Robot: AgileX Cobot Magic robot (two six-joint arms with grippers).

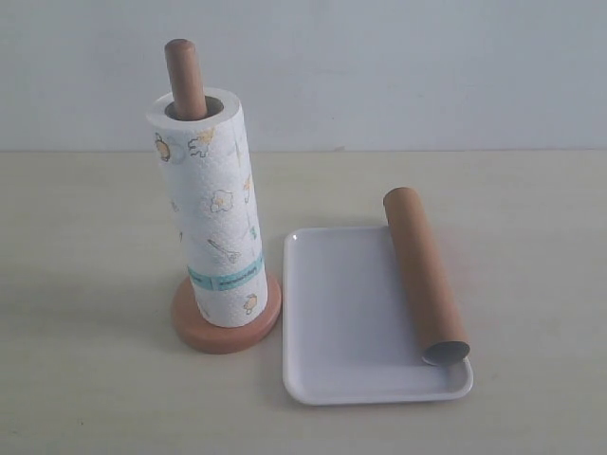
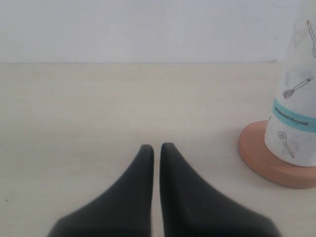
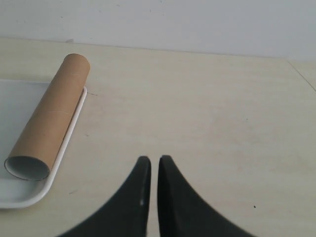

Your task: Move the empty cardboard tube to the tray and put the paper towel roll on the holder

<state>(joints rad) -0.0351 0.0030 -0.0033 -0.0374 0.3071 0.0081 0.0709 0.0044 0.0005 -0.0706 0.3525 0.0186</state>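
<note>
The paper towel roll [image 1: 215, 223] stands on the holder [image 1: 226, 327], whose pole [image 1: 185, 78] sticks out of the roll's top. The brown cardboard tube [image 1: 424, 273] lies along the right rim of the white tray [image 1: 351, 322], its far end past the tray's back edge. No gripper shows in the exterior view. In the left wrist view my left gripper [image 2: 157, 148] is shut and empty over bare table, with the roll [image 2: 296, 98] and the holder base [image 2: 269, 163] off to one side. My right gripper [image 3: 151, 160] is shut and empty, apart from the tube [image 3: 49, 121] and the tray [image 3: 29, 192].
A pale wall [image 1: 379, 66] closes off the back of the light wooden table [image 1: 85, 284]. Open table surface lies left of the holder and right of the tray.
</note>
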